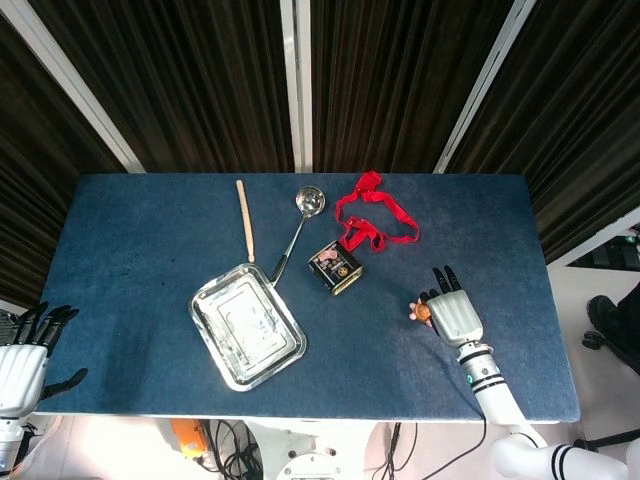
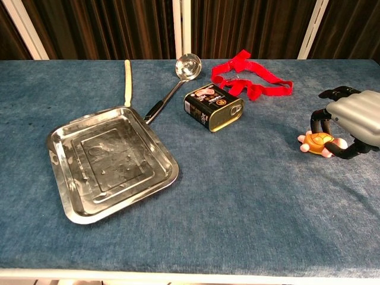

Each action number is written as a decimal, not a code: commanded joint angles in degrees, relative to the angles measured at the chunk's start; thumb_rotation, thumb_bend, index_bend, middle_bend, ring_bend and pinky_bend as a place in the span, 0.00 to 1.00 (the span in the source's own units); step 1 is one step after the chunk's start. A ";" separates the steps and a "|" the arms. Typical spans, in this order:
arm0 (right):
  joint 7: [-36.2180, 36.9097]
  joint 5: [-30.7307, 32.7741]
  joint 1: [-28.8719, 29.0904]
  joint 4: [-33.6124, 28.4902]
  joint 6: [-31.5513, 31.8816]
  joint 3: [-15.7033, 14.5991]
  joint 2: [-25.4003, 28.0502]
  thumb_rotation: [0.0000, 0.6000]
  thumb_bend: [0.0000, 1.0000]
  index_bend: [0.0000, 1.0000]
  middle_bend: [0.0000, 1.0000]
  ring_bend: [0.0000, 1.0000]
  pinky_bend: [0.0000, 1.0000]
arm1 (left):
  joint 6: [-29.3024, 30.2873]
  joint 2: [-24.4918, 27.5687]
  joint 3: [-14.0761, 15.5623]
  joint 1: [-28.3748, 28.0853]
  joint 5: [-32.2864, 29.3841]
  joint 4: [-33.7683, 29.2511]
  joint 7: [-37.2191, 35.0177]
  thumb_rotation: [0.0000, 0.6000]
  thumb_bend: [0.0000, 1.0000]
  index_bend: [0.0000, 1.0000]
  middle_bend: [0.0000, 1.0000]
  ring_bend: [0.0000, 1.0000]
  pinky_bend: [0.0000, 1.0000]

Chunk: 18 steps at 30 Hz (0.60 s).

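Toy turtle [image 2: 319, 142] on the blue bench [image 2: 237, 196] at its right side, right robot hand [image 2: 350, 122] curled over it with fingers touching its shell, left robot hand [image 1: 20, 360] off the bench's left edge, fingers spread, holding nothing, food tin [image 2: 214, 108] well apart.

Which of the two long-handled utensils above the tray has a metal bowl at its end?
The ladle, right of the plain wooden stick. Its silver bowl points away from the tray and its dark handle end lies by the tray's corner.
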 commanded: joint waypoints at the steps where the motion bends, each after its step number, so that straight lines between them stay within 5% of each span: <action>1: 0.94 -1.09 -0.14 2.39 1.67 0.25 -1.93 1.00 0.43 0.82 0.73 0.24 0.00 | 0.07 0.03 0.01 0.07 -0.06 0.06 -0.13 1.00 0.14 0.16 0.13 0.00 0.10; 4: 2.33 -2.48 -0.34 4.62 3.13 0.20 -3.16 1.00 0.45 0.96 0.84 0.39 0.00 | 0.12 0.04 0.02 0.11 -0.06 0.15 -0.23 1.00 0.14 0.16 0.13 0.00 0.10; 9: 4.48 -4.20 -0.69 6.44 4.20 -0.26 -3.39 1.00 0.44 0.97 0.85 0.41 0.00 | 0.00 -0.04 0.04 0.02 0.00 0.21 -0.23 1.00 0.14 0.16 0.13 0.00 0.10; 11: 4.37 -3.85 -0.71 5.39 3.01 -0.61 -2.19 1.00 0.37 0.82 0.75 0.32 0.00 | 0.02 -0.05 0.03 0.00 0.07 0.16 -0.13 1.00 0.14 0.16 0.13 0.00 0.10; 14: 1.85 -1.61 -0.74 2.67 1.08 -0.34 -0.20 1.00 0.29 0.39 0.41 0.07 0.00 | 0.10 -0.04 0.01 0.00 0.12 0.02 0.03 1.00 0.14 0.16 0.13 0.00 0.10; 18: 0.89 -0.86 -1.06 -0.51 1.67 0.25 1.20 1.00 0.23 0.19 0.24 0.00 0.00 | 0.10 -0.03 0.02 -0.03 0.19 -0.16 0.26 1.00 0.14 0.16 0.13 0.00 0.10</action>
